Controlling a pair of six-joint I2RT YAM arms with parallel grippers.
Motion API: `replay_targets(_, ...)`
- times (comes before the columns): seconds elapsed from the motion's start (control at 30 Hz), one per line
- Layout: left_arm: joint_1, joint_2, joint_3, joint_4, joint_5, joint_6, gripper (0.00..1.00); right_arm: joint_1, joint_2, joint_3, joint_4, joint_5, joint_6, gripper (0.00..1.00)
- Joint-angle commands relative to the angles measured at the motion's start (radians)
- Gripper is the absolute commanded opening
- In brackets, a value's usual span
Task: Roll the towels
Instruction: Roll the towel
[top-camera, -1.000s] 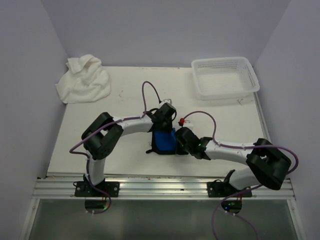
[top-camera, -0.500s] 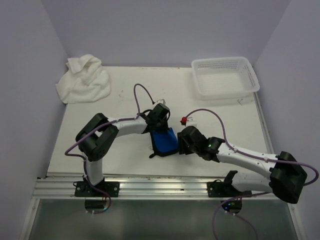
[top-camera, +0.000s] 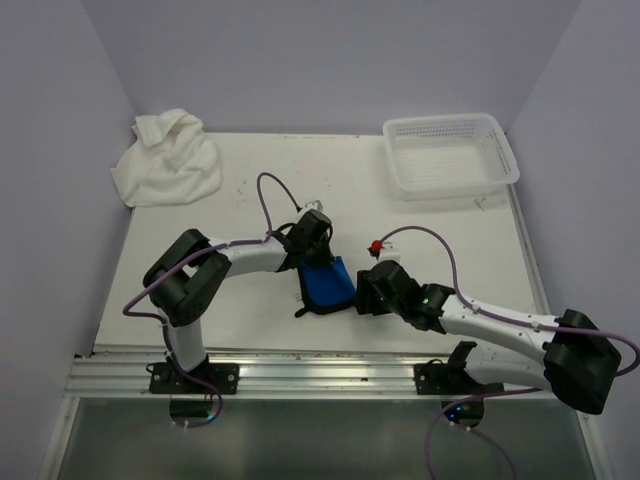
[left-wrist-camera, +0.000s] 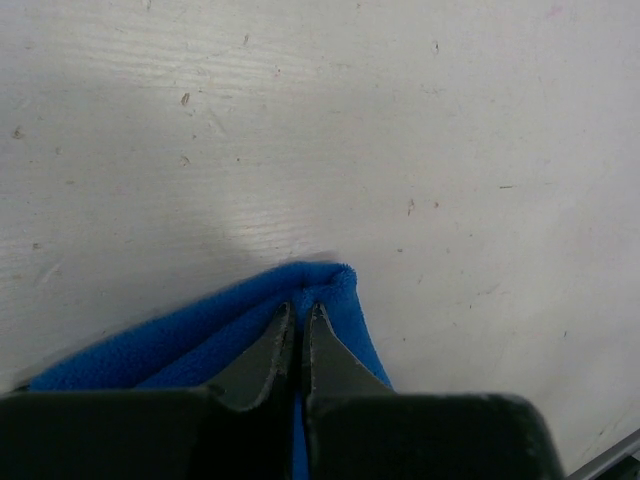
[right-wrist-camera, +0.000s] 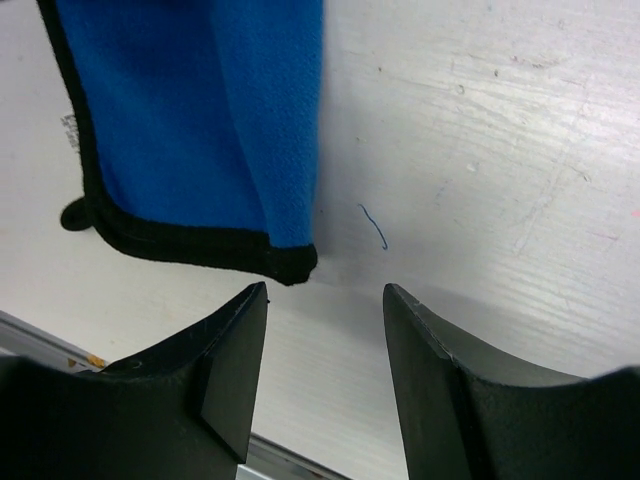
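Observation:
The small blue towel (top-camera: 330, 285) lies folded at the middle of the table, its black-edged corner (right-wrist-camera: 290, 262) pointing toward the near edge. My left gripper (top-camera: 317, 262) comes down on its far edge. In the left wrist view the gripper (left-wrist-camera: 300, 312) is shut on a fold of the blue cloth (left-wrist-camera: 190, 340), which wraps round the tips. My right gripper (top-camera: 360, 297) stands just right of the towel, open. In the right wrist view its fingers (right-wrist-camera: 325, 290) have only bare table between them, just short of the towel (right-wrist-camera: 190, 120). The large white towel (top-camera: 166, 160) lies bunched at the far left corner.
A white perforated basket (top-camera: 505, 148) stands at the far right of the table (top-camera: 250, 180). A loose blue thread (right-wrist-camera: 375, 228) lies on the table beside the towel. A metal rail (top-camera: 320, 372) runs along the near edge, close behind the right gripper.
My right gripper has opened and drawn back from the blue towel toward the near right. The left gripper has closed fully on the towel's fold and shifted slightly left with it.

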Motion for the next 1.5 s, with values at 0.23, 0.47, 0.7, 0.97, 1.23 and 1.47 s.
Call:
replay_targets(0.23,0.016,-0.043,-0.031,0.049,0.029,-0.02,0.0,0.005,0.054,-0.031,0.232,-0.011,0.055,0.54)
replay_targets(0.47,0.016,-0.049,-0.036,0.049,0.03,-0.023,0.0,0.005,0.124,-0.022,0.237,-0.007,0.066,0.38)
replay_targets(0.7,0.016,-0.049,-0.034,0.082,0.045,-0.024,0.0,0.005,0.095,-0.002,0.201,0.047,0.037,0.11)
replay_targets(0.97,0.016,-0.073,-0.037,0.081,0.05,-0.018,0.29,0.013,0.081,0.063,0.097,0.076,-0.044,0.0)
replay_targets(1.23,0.017,-0.102,-0.017,0.067,0.049,-0.007,0.56,0.042,0.078,0.064,0.043,0.162,-0.083,0.0)
replay_targets(1.47,0.019,-0.124,0.0,0.032,0.059,0.003,0.69,0.056,0.101,0.078,0.028,0.205,-0.094,0.0)
